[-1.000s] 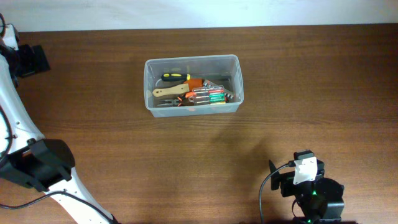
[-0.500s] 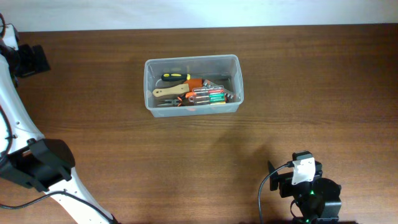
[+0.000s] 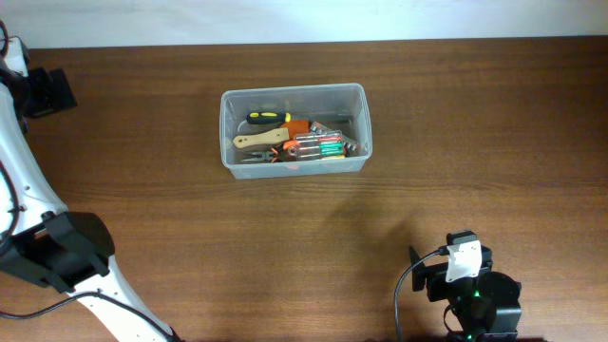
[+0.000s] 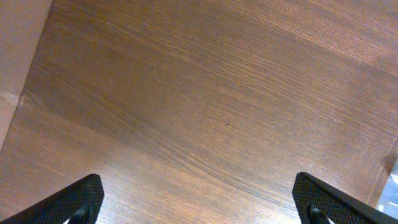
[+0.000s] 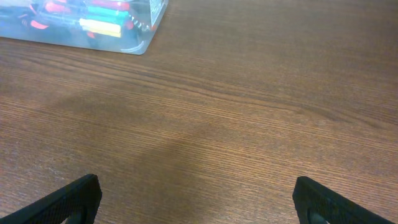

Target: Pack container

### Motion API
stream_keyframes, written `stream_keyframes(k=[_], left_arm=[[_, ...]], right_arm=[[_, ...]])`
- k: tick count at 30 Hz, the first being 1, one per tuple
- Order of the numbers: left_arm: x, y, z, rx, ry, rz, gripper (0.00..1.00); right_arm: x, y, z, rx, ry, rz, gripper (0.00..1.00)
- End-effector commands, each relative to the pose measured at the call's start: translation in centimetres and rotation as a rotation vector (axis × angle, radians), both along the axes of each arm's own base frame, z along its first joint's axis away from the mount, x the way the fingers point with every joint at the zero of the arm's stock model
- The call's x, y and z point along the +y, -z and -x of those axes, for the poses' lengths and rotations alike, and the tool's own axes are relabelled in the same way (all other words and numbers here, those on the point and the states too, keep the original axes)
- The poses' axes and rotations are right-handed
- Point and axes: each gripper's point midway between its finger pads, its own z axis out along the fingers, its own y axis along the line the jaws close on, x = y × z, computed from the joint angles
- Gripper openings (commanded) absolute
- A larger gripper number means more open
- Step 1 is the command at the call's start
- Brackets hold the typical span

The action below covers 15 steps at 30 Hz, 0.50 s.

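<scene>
Mostly looking finished: seeing tools [image 3: 296, 142] inside container [image 3: 293, 90], upper middle; spotting nothing loose outside; holding left gripper [image 4: 199, 194] and right gripper [image 5: 196, 194] spread wide, empty.

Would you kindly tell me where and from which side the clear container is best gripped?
Take the container by its far long rim, probably from straight above, one finger inside the wall, one outside. It stands upright and open, and the tools lie toward the near side, leaving bare floor along the far wall.
</scene>
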Motion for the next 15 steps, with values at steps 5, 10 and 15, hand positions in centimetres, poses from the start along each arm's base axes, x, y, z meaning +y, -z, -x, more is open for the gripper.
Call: stream_keyframes(k=[5,10,15], left_arm=[[-3.7,-6.9,2.3,-0.126,0.042,-0.05,0.99],[-9.6,-10.5,6.5,-0.176,0.139,-0.063,0.99],[-14.6,-12.0,11.7,-0.229,0.239,-0.12,0.99]], right_arm=[[-0.1,-0.1,-0.1,-0.008,0.009,-0.013,0.99],[-0.1,-0.1,-0.1,-0.008,0.009,-0.013,0.98],[-0.1,0.0,-0.1,-0.008,0.009,-0.013,0.99]])
